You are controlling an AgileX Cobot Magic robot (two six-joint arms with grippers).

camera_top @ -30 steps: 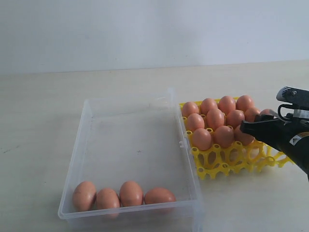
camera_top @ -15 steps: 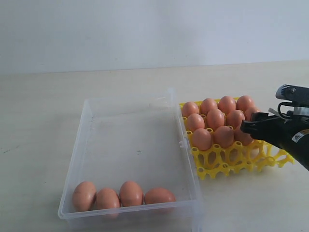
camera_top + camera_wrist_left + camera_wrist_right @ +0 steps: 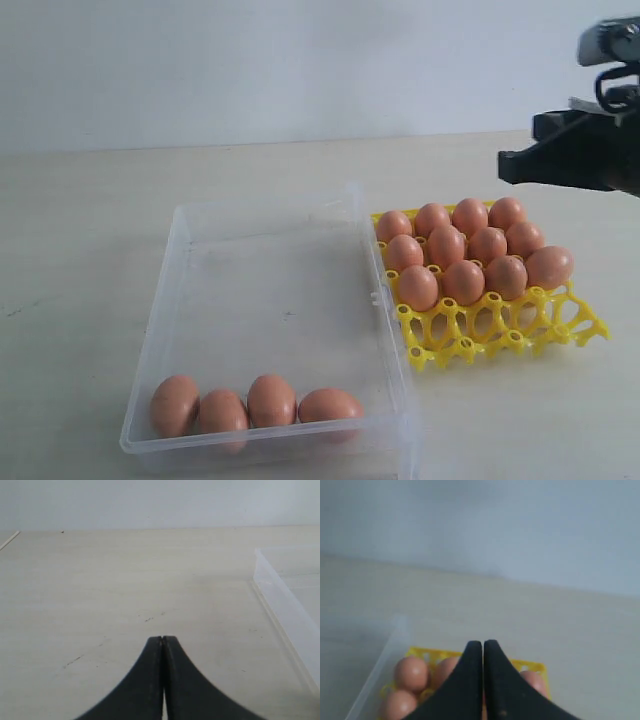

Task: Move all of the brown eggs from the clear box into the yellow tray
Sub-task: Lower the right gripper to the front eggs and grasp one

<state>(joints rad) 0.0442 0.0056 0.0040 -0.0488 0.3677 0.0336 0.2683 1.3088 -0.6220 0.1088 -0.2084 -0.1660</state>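
Pale table [image 3: 80,250], blank white wall [image 3: 300,60] behind. Four brown eggs [image 3: 250,402] remain in the clear box [image 3: 270,290], lined up touching each other along its 6 o'clock wall in the exterior view, the other floor area bare. Twelve more sit in the yellow tray [image 3: 437,352], one per cup, filling three rows from its 12 o'clock edge. The empty cells [image 3: 500,320] run along its 6 o'clock edge, which looks like four cups for four eggs. Tray sits just beside the box at the box's 3 o'clock, long sides nearly touching, so the carry is short. Right gripper [image 3: 505,166] hangs in the air at about 1 o'clock of the tray, well above the eggs, jaws pressed together with nothing in them; the right wrist view agrees, with tray eggs below the tips. Probably between picks, so it needs to open and swing toward 8 o'clock for the box. Left gripper [image 3: 162,641] is also clenched and empty, well above bare table with the box wall near; it is not in the exterior view. Edges: the eggs hug the low wall, so one finger gets crowded there; coming from above on the open 12 o'clock side looks easier. End eggs by the rounded corners are tighter. Since neighbours touch, a finger could nudge one rolling. Free cells are at the tray's outer edge, with nothing tall blocking.
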